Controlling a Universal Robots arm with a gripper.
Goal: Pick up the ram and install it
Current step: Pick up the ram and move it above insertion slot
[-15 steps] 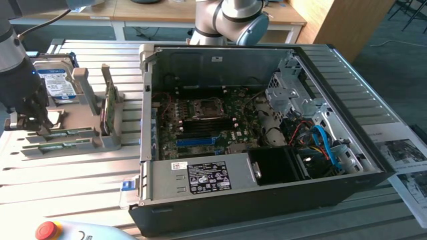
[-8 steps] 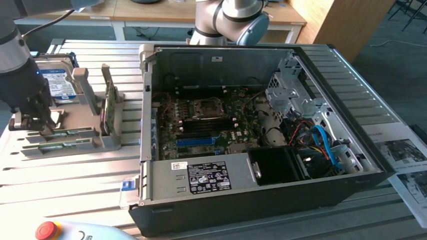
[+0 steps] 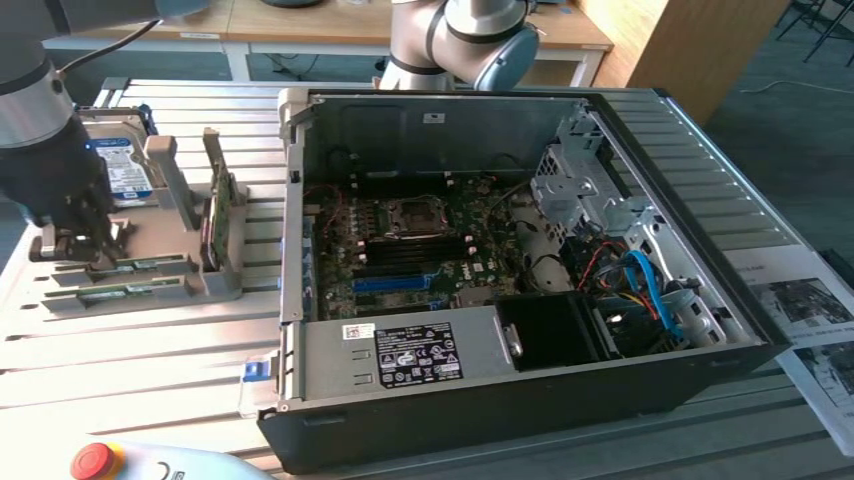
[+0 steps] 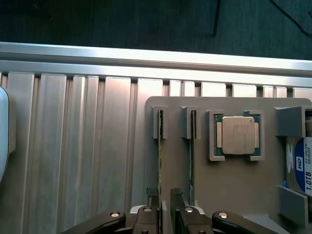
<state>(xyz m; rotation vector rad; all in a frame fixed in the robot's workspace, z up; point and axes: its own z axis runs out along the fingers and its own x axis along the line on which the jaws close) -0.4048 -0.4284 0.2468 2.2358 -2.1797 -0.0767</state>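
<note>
The gripper [image 4: 164, 196] has its two fingers apart, one on each side of the thin green ram [image 4: 159, 161]. The ram stands on edge in a slot of the grey holder [image 4: 229, 187]. The hard drive [image 4: 301, 168] has a label that says "1.0TB".

Hard drive [image 4: 302, 168] label "1.0TB" (WD logo); rest illegible

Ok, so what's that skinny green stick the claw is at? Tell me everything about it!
That is the ram, a long, thin green board seen edge-on, so its chips are hidden. It stands on its edge in a gray holder, with its far end tucked into a slotted gray post. A matching stick stands beside it, not touching. The claw is down over the ram's near end. Whether it is squeezing the ram is unclear.
</note>
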